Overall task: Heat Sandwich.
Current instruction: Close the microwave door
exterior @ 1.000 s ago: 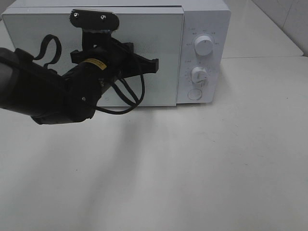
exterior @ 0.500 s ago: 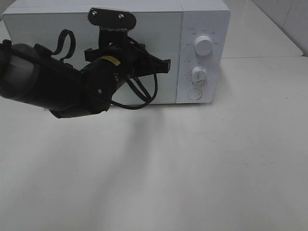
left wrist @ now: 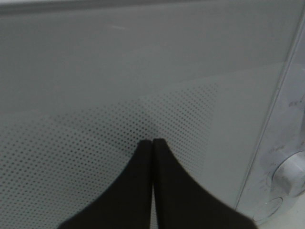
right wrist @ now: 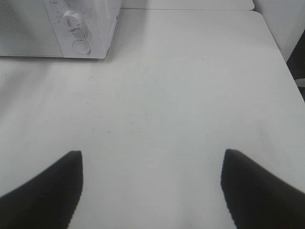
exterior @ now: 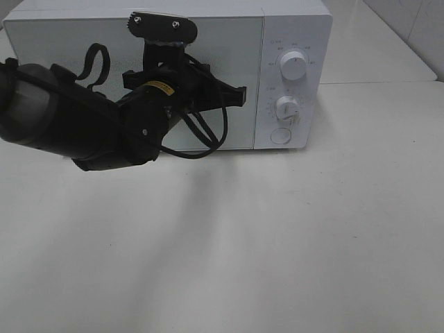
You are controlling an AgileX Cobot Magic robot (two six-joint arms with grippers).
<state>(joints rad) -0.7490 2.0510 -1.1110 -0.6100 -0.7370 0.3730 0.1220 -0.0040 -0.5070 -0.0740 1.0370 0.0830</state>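
The sandwich is out of view in every frame. A white microwave stands at the back of the table with its door closed flat. My left arm reaches across the front of that door. In the left wrist view my left gripper is shut, its two fingertips pressed together and touching the dotted door glass, holding nothing. My right gripper hangs open over the bare white table, away from the microwave, with nothing between its fingers.
The microwave's control panel has an upper knob, a lower knob and a round button. A black cable loops off the left arm. The table's right edge shows in the right wrist view.
The left arm moved right and toward the microwave, and the door, slightly ajar a second ago, now sits flush. Over the last half second nothing visibly moved.
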